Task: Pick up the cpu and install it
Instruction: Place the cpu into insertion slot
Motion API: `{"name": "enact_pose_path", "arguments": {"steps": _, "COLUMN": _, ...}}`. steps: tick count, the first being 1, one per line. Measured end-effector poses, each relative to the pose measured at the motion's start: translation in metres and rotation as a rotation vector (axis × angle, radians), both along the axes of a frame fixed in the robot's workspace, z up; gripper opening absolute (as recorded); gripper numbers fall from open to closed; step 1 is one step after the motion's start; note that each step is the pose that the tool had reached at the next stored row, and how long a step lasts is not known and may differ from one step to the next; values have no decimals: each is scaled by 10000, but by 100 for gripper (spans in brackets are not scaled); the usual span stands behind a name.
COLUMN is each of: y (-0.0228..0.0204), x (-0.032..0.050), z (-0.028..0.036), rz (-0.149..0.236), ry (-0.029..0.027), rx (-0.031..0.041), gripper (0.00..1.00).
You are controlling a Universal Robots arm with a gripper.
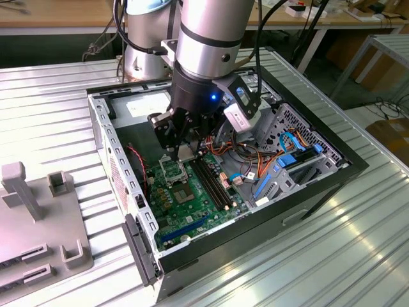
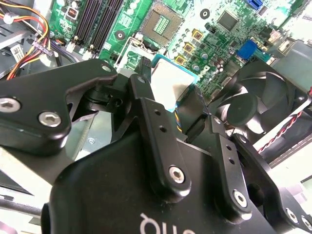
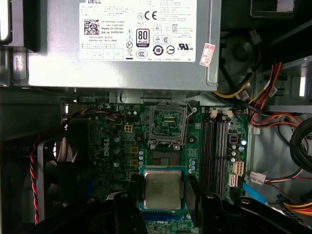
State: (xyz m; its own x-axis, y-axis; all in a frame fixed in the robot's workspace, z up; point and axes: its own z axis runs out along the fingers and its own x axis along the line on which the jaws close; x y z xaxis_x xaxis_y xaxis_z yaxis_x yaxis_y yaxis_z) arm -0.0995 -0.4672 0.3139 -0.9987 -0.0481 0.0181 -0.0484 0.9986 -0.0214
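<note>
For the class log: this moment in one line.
hand shut on small silver-grey square cpu | above green motherboard | silver-framed socket empty

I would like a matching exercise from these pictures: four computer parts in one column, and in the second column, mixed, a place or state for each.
Column one:
1. cpu
2. CPU socket
3. power supply
4. case fan

Column two:
a. bears a white label
b. empty, on the green motherboard
c. clamped in the gripper
d. black, with curved blades

Pairs: 1-c, 2-b, 3-a, 4-d.
</note>
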Motion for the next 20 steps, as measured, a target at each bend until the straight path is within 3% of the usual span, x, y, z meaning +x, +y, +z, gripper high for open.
{"name": "enact_pose_path", "arguments": {"steps": 2, "y": 0, "x": 0, "z": 0, "rz": 0, "ry": 0, "rx": -13, "gripper": 47}}
{"name": "enact_pose_path", "arguments": {"steps": 4, "y": 0, "x": 0, "z": 0, "rz": 0, "ry": 0, "rx": -150, "gripper": 47}}
{"name": "enact_pose_path", "arguments": {"steps": 9, "y": 0, "x": 0, "z": 0, "rz": 0, "ry": 0, "rx": -161, "gripper": 47}}
{"name": "enact_pose_path", "arguments": {"steps": 11, "y": 0, "x": 0, "z": 0, "rz": 0, "ry": 0, "rx": -229, "gripper": 47}}
{"name": "enact_pose_path", "arguments": {"steps": 20, "y": 0, "x": 0, "z": -3, "rz": 0, "ry": 0, "rx": -229, "gripper": 47}}
